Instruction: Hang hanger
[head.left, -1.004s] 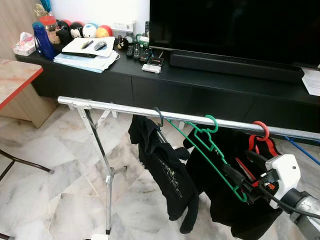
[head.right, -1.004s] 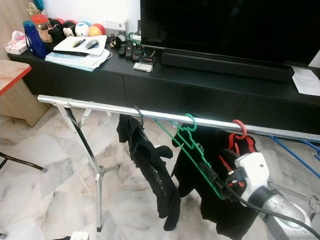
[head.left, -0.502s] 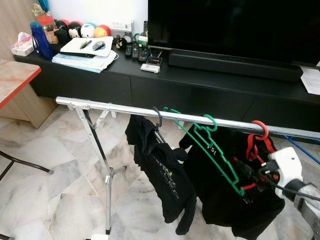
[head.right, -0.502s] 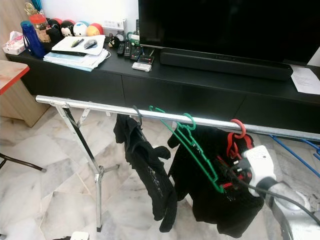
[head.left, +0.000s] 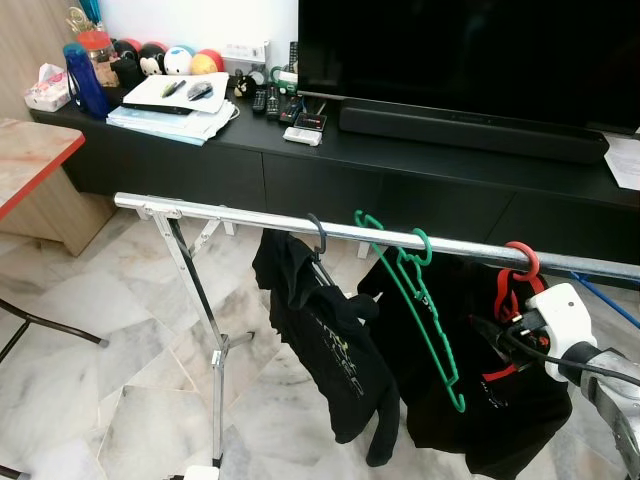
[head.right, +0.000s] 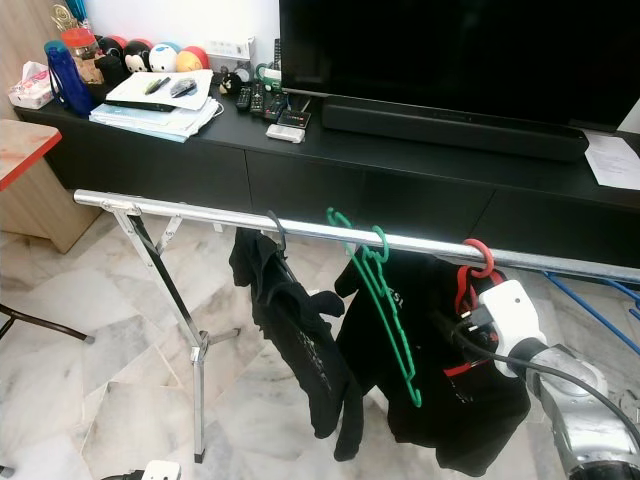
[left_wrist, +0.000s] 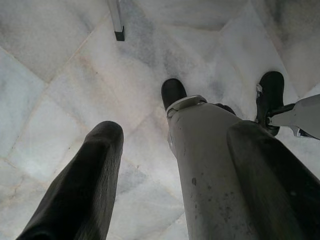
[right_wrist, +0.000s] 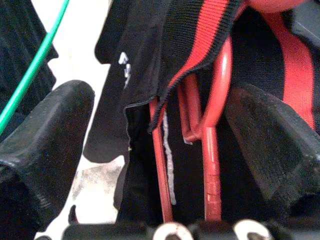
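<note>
An empty green hanger (head.left: 428, 305) hangs by its hook on the silver rail (head.left: 230, 217), free of any grip. My right gripper (head.left: 492, 334) is open just to the right of its lower end, in front of a black and red garment on a red hanger (head.left: 521, 262). In the right wrist view the two fingers (right_wrist: 47, 150) stand wide apart around the red hanger (right_wrist: 212, 155), and the green hanger (right_wrist: 30, 75) crosses one corner. A black shirt (head.left: 325, 340) hangs further left on the rail. My left gripper (left_wrist: 170, 200) hangs idle and open over the floor.
Behind the rail stands a low black TV cabinet (head.left: 330, 170) with a TV (head.left: 470, 50) and soundbar. A red-edged table (head.left: 30, 160) is at the left. The rack's leg (head.left: 205, 330) rests on the marble floor. A blue hanger (head.left: 605, 300) shows at the far right.
My right gripper has let go of the green hanger's lower end and drawn back to the right. The hanger has swung down and now hangs steeply from the rail.
</note>
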